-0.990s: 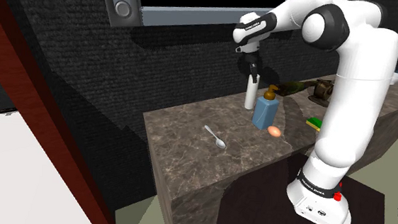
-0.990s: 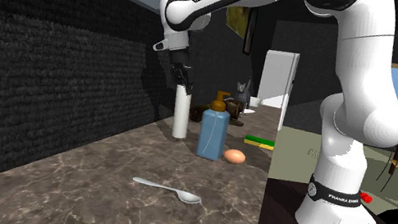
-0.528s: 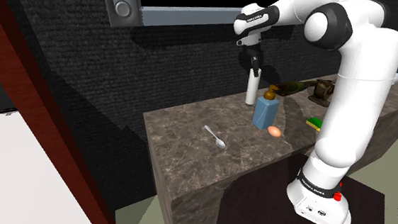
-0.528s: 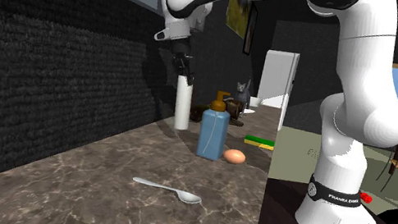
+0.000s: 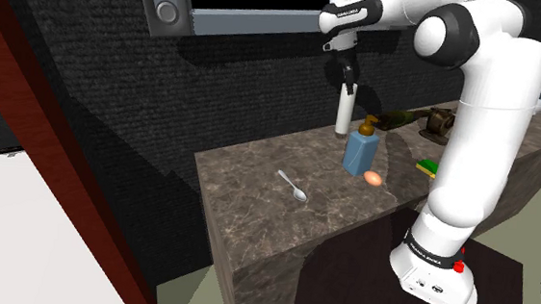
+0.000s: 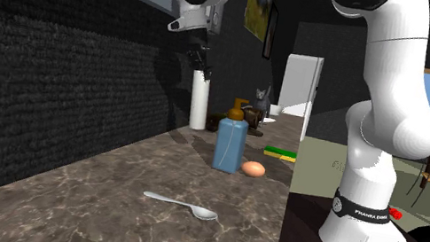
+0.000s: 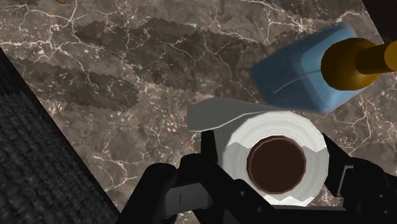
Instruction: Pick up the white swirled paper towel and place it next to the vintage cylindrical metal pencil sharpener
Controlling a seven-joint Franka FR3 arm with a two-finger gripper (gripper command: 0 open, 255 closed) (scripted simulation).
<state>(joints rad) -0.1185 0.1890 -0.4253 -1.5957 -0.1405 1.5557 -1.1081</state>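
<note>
The white paper towel roll [image 5: 342, 115] [image 6: 200, 101] hangs upright just above the back of the marble counter [image 5: 256, 198], near the dark wall. My gripper [image 5: 348, 84] [image 6: 200, 62] is shut on its top end. In the wrist view the black fingers [image 7: 213, 158] clasp the roll [image 7: 273, 127] on both sides of its brown core, and a loose flap of paper sticks out. The dark metal pencil sharpener [image 5: 441, 122] [image 6: 259, 101] stands farther along the counter, beyond the blue bottle.
A blue soap bottle with a brown pump [image 5: 360, 152] [image 6: 230, 143] [image 7: 312, 70] stands right beside the roll. An egg [image 5: 374, 179] [image 6: 253, 169], a spoon [image 5: 292, 186] [image 6: 181, 204] and a green-yellow sponge [image 5: 428, 166] [image 6: 280, 154] lie on the counter.
The gripper has risen with the paper towel roll in it. The roll's base has come off the counter and it has drifted slightly toward the wall.
</note>
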